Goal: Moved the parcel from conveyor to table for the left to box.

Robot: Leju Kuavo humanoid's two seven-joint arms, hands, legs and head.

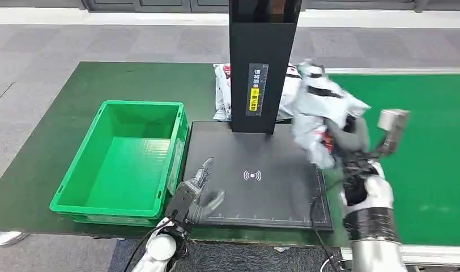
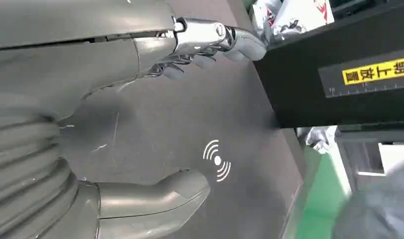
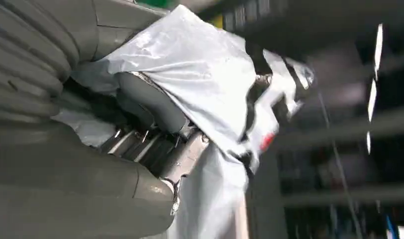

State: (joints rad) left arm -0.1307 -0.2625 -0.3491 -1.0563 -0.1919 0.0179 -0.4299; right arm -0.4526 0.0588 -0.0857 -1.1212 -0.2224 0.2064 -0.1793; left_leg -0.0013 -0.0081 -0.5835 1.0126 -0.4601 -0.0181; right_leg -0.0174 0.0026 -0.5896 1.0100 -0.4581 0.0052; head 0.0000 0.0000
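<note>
Right of centre in head view, right hand (image 1: pixel 348 148) grips crumpled grey plastic parcel (image 1: pixel 320 110), lifted above right edge of matte black scanner pad (image 1: pixel 273 192). Lower centre, left hand (image 1: pixel 195 195) hovers over pad, fingers apart, empty. Glossy green crate (image 1: pixel 103 195) left, on dark green table (image 1: pixel 58 119); bright green conveyor (image 1: pixel 437 170) right; grey floor beyond.

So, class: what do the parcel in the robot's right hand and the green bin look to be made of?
Parcel: thin grey-white plastic film, probably a mailer bag; it crumples and shines where the right hand grips it.
Green bin: rigid moulded plastic, with a smooth, slightly glossy look, straight walls and a thick rim.
</note>
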